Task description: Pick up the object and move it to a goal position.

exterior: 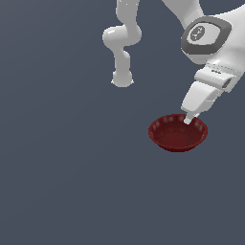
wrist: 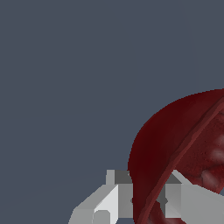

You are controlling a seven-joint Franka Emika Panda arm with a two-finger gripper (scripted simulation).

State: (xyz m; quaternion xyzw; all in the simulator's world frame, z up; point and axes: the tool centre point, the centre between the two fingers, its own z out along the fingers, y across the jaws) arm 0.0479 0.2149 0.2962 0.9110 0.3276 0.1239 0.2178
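Observation:
The object, a dark red round shallow bowl [exterior: 174,136], lies on the flat grey ground toward the exterior view's right. My gripper [exterior: 188,119] comes down on the bowl's far rim, tilted, with its white fingertip touching the rim edge. In the wrist view the bowl [wrist: 175,131] fills one corner and its rim runs straight between my two fingers [wrist: 120,201]. One finger is outside the wall and the other inside. My gripper [wrist: 148,201] looks shut on that rim, the jaws close together against the wall. I cannot tell whether the bowl is off the ground.
The arm's white base and lower links [exterior: 122,52] stand at the back of the exterior view. The wrist housing [exterior: 206,38] hangs above and behind the bowl. Plain grey ground [exterior: 72,167] lies all around.

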